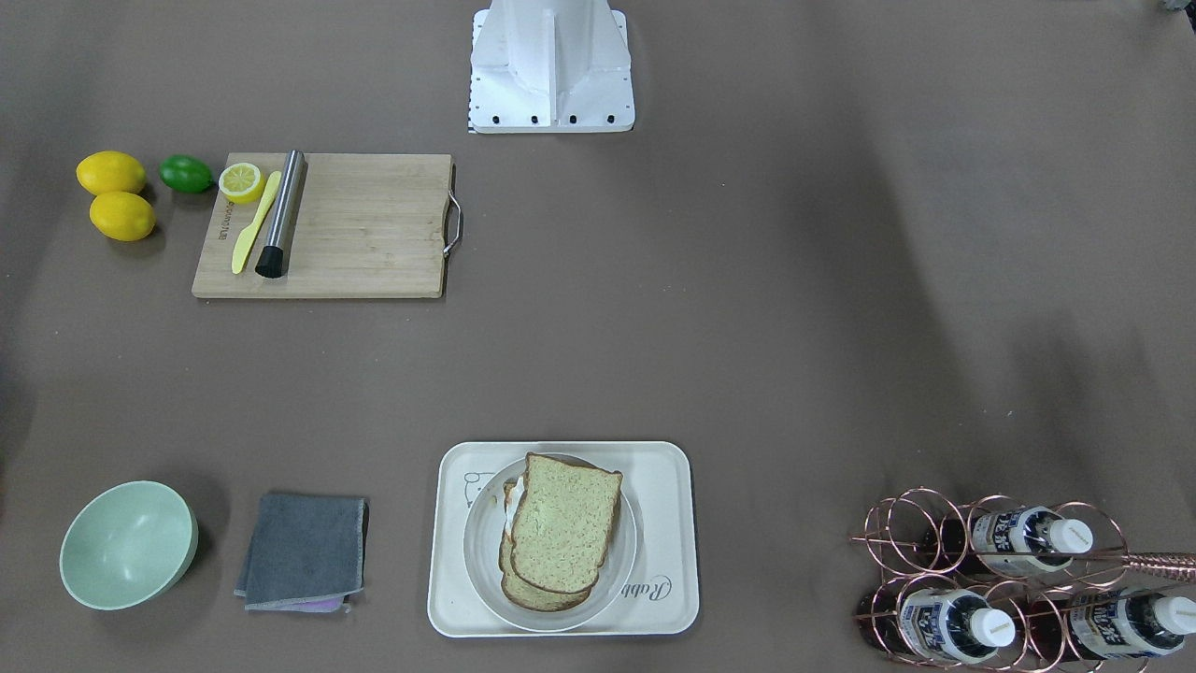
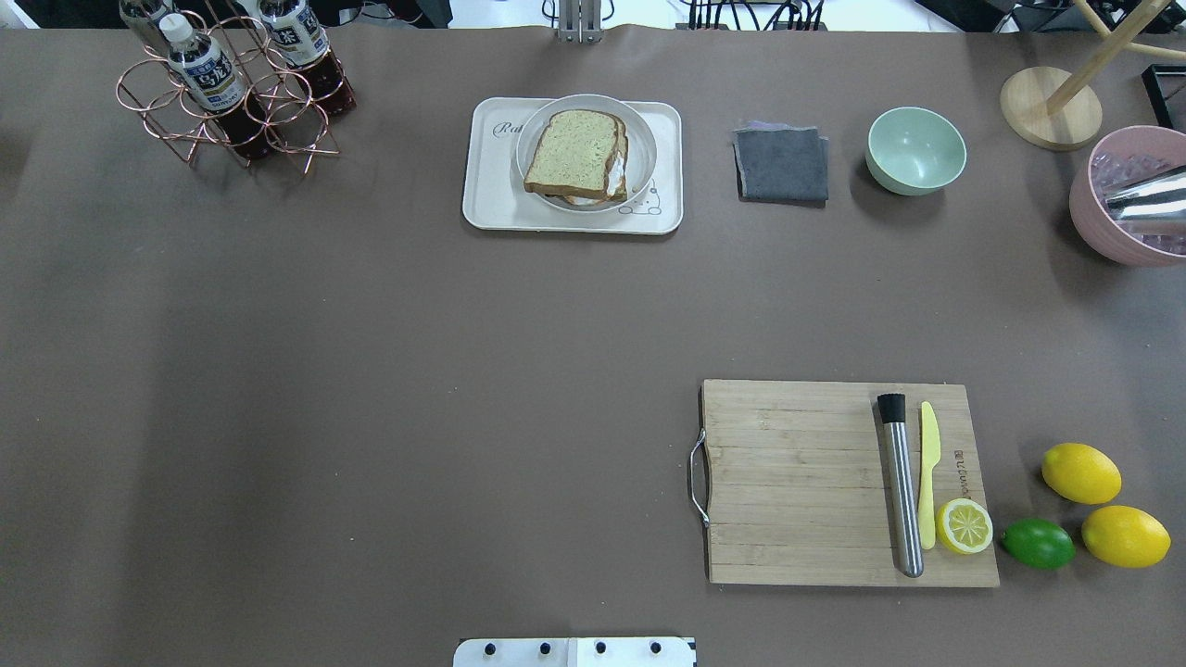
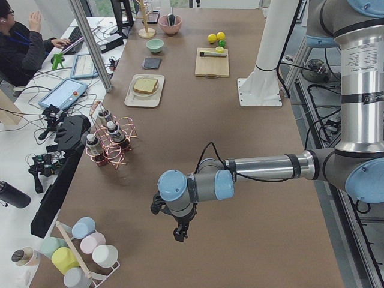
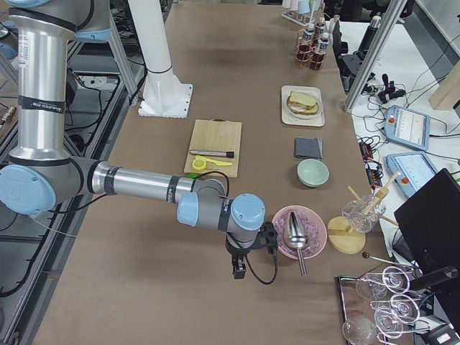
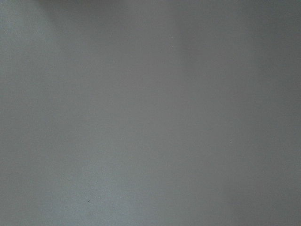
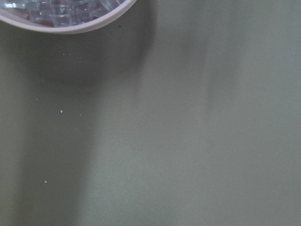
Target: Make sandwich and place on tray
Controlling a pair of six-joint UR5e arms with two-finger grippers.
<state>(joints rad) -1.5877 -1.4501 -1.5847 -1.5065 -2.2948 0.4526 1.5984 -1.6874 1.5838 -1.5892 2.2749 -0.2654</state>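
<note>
The sandwich (image 1: 561, 528) is two stacked bread slices with a white egg edge showing between them. It lies on a round white plate (image 1: 481, 547) that sits on the cream tray (image 1: 668, 603). It also shows in the overhead view (image 2: 574, 153), with the tray (image 2: 486, 208) at the table's far side. My left gripper (image 3: 179, 235) hangs over bare table far from the tray, and I cannot tell whether it is open or shut. My right gripper (image 4: 238, 272) hangs beside the pink bowl (image 4: 298, 241), and I cannot tell its state either.
A wooden cutting board (image 2: 797, 482) carries a steel muddler (image 2: 901, 486), a yellow knife (image 2: 928, 472) and a lemon half (image 2: 964, 526). Two lemons (image 2: 1080, 472) and a lime (image 2: 1038, 543) lie beside it. A bottle rack (image 2: 227, 102), grey cloth (image 2: 781, 164), green bowl (image 2: 915, 150) and the pink ice bowl (image 2: 1126, 199) line the far edge.
</note>
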